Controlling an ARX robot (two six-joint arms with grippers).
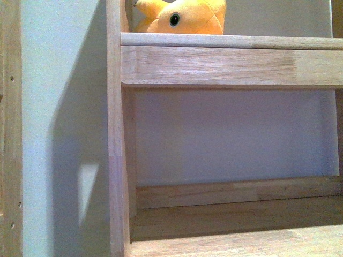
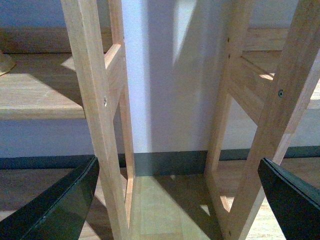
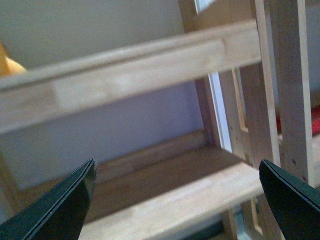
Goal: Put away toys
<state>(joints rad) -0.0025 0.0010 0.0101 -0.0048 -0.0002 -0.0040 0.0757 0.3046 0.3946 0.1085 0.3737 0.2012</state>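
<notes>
Left claw [image 2: 177, 200]: jaws wide apart, nothing held, facing gap between shelf frames. Right claw [image 3: 177, 200]: likewise spread, unladen, facing lower shelf [image 3: 200, 192]. Toy [image 1: 185, 16]: on upper shelf [image 1: 225, 40], behind rail; judged stowed.

An orange-yellow plush toy [image 1: 185, 17] sits on the upper wooden shelf [image 1: 230, 40]; no gripper shows to place it by

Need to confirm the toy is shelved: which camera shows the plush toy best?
The front view: the plush toy sits on the upper shelf, eye and body clear. The right wrist view catches only an orange sliver at its edge; the left wrist view shows none of it.
</notes>
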